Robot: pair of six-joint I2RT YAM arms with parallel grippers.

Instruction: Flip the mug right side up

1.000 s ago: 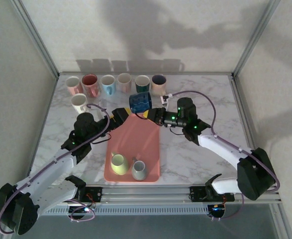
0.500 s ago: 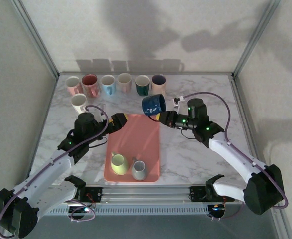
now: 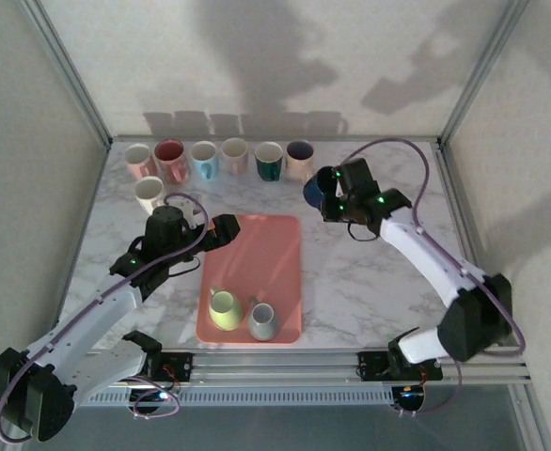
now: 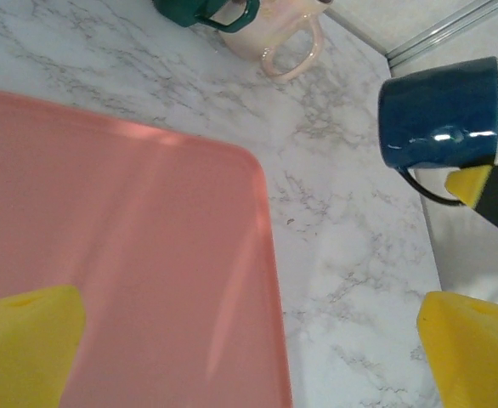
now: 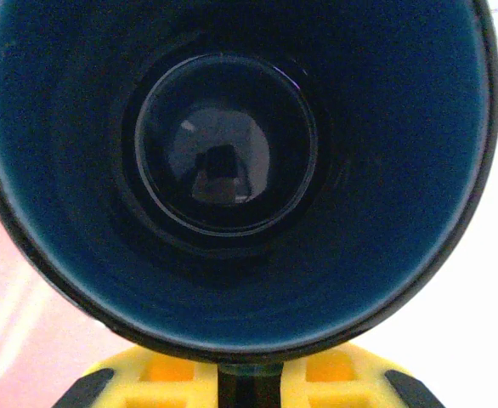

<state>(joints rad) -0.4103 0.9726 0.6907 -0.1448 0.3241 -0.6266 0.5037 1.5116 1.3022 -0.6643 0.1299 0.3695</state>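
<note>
One dk-blue mug (image 3: 315,188), R of pink tray (image 3: 257,272), nr back mug row; axis runs along right gripper (image 3: 328,201), mouth twd its wrist cam. Right gripper nearly closed, pinching mug by handle. Left gripper (image 3: 228,228) fully spread, empty.

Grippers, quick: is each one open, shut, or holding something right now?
Left gripper: open, holding nothing.
Right gripper: closed, holding the blue mug.

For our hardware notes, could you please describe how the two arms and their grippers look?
The left arm and right arm have white shells, black joints, green lights and looping purple cables. The left gripper and right gripper have yellow fingers on black bodies.
</note>
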